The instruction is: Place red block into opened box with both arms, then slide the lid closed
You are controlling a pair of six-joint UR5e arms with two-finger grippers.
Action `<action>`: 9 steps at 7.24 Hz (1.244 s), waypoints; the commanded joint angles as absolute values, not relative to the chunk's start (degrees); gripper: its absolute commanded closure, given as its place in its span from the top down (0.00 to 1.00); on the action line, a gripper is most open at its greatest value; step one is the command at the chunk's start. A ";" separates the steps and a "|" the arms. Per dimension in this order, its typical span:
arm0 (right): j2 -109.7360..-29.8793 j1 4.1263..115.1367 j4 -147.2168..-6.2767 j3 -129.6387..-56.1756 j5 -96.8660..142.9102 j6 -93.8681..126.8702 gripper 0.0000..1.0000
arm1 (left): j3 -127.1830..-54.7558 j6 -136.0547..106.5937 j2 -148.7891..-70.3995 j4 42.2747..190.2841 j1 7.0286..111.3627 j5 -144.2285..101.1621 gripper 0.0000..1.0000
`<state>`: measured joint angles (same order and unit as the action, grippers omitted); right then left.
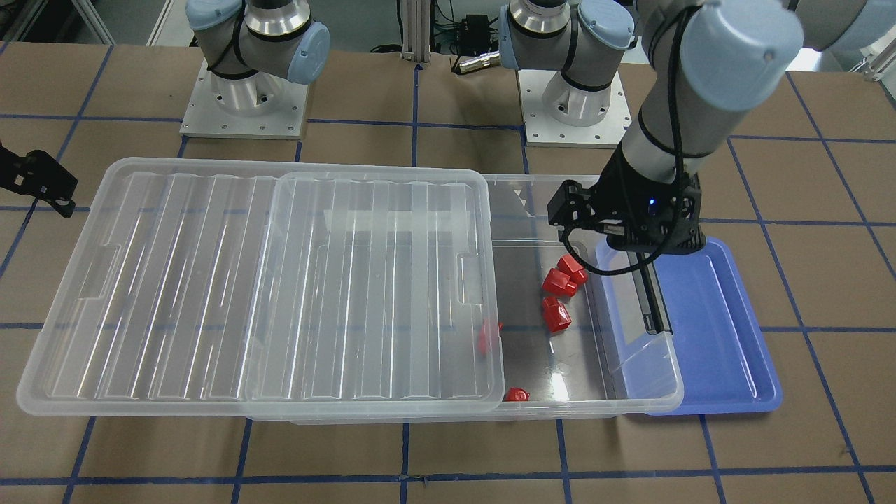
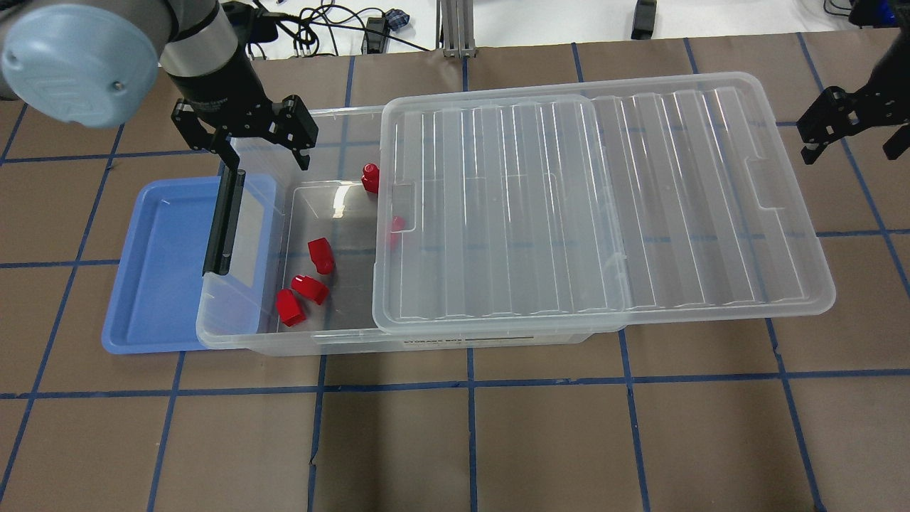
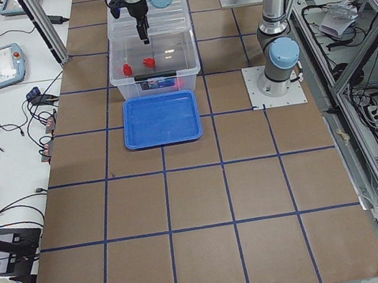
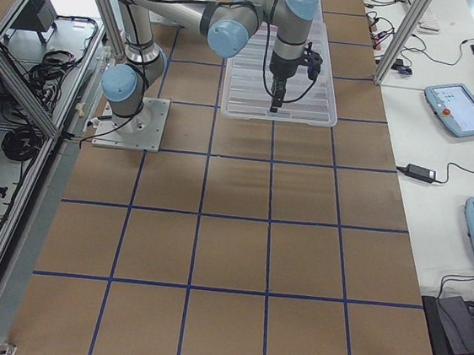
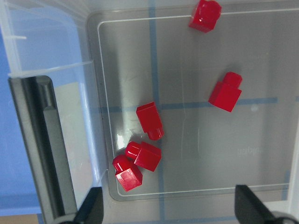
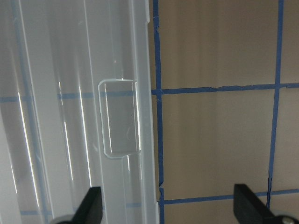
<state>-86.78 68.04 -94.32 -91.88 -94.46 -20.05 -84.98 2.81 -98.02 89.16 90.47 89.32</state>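
Five red blocks (image 2: 320, 256) lie in the box's (image 2: 320, 341) uncovered end, one partly under the lid (image 2: 569, 206), which covers the rest; a blue tray (image 2: 156, 270) sits against the handle end; the left end effector (image 2: 270, 163) hangs spread and empty above the opening; the right end effector (image 2: 849, 146), spread and empty, hangs over the bench (image 2: 498, 441) past the lid.

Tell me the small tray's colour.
The tray is plain blue; overhead exterior view shows it best.

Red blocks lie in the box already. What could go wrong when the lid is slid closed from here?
1. The left gripper hangs open over the box's uncovered end, well above the lid's path; if it is lowered into the way, the lid may strike it.
2. The lid overhangs the box far toward the right gripper, which is open over the table; an uneven push there might skew or tip the lid.
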 commanded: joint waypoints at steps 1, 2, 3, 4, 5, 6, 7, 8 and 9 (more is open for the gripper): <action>-85.09 67.16 -94.66 -92.28 -94.75 -19.87 1.00 | -85.16 3.77 -94.84 89.65 90.97 88.95 1.00; -83.77 65.50 -95.53 -92.29 -94.75 -19.86 1.00 | -84.38 3.95 -94.40 89.13 90.97 88.42 1.00; -82.19 62.96 -99.02 -92.37 -94.75 -20.39 1.00 | -84.64 3.87 -94.13 89.21 90.53 88.16 1.00; -80.96 61.80 -99.75 -92.29 -94.66 -20.30 1.00 | -84.99 3.87 -94.13 89.56 90.61 88.24 1.00; -79.82 61.79 -99.76 -92.29 -94.57 -20.30 1.00 | -85.16 3.69 -94.74 89.65 90.70 88.42 1.00; -78.50 61.79 -99.84 -92.20 -94.48 -20.04 1.00 | -85.25 3.69 -95.18 89.74 90.70 88.42 1.00; -78.05 61.96 -99.84 -92.20 -94.40 -19.60 1.00 | -85.17 3.69 -95.10 89.74 90.79 88.42 1.00; -77.00 62.14 -99.76 -92.20 -94.31 -18.99 1.00 | -85.17 3.69 -94.58 89.65 90.70 88.42 1.00; -75.77 62.49 -99.58 -92.02 -94.31 -16.64 1.00 | -85.25 3.69 -95.01 89.65 90.27 88.42 1.00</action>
